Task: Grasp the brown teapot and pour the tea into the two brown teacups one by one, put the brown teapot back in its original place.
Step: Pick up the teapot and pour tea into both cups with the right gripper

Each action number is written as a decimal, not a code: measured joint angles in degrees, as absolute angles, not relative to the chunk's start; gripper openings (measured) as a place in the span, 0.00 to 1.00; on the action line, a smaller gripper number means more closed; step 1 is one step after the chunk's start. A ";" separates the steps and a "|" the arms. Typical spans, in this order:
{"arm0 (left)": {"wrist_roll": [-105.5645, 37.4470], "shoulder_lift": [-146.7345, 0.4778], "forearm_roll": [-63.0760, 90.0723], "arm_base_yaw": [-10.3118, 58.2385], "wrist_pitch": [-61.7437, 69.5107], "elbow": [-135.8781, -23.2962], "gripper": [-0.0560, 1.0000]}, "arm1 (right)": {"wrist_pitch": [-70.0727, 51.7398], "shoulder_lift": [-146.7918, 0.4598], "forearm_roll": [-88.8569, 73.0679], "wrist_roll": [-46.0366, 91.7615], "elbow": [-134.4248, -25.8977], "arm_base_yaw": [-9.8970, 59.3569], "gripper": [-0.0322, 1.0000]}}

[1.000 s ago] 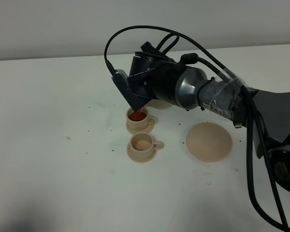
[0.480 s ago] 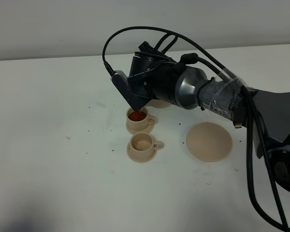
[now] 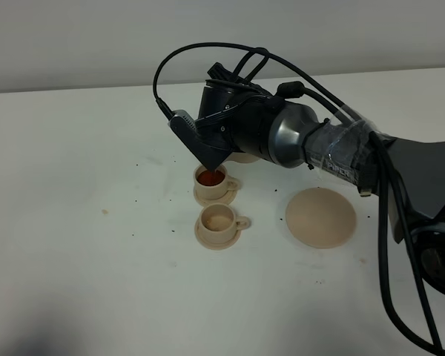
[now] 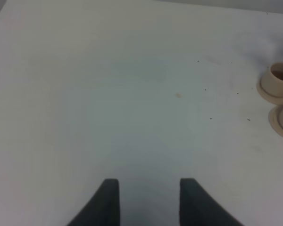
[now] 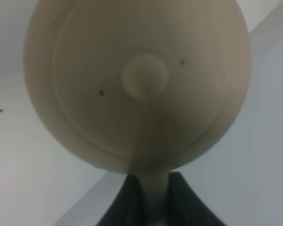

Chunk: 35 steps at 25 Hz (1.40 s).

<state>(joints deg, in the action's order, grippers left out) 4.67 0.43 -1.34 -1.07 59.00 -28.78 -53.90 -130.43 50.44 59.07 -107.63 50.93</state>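
Right pincer (image 5: 151, 200) clamped on brown teapot (image 5: 137, 84) handle, tipped over far teacup (image 3: 210, 180) holding red tea, arm (image 3: 297, 141) edged slightly left since a second ago, left pincer (image 4: 148, 197) agape above counter (image 4: 85, 94).

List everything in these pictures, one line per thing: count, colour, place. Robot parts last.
far teacup: one, pale tan, mid-table, holds reddish tea.
near teacup: one, pale tan, just in front of the far one, no tea showing.
saucers: two, pale tan, one under each teacup.
teapot: one, pale tan, held in the air by the far teacup, largely hidden in the high view.
plate: one, pale tan, bare, right of the teacups.
specks: many, dark, scattered.
table: one, white.
cables: black, above the right arm.
right gripper: black, shut on the teapot's handle.
left gripper: black, open, over bare table.
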 joint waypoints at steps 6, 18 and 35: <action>4.67 0.43 -1.34 -1.07 59.00 -28.78 0.36 | -53.66 -130.43 50.49 60.05 -107.63 50.93 0.14; 4.67 0.43 -1.34 -1.07 59.00 -28.78 0.36 | -53.35 -130.43 50.61 60.41 -107.63 50.93 0.14; 4.67 0.43 -1.34 -1.07 59.00 -28.78 0.36 | -53.19 -130.43 46.80 56.17 -107.63 50.93 0.14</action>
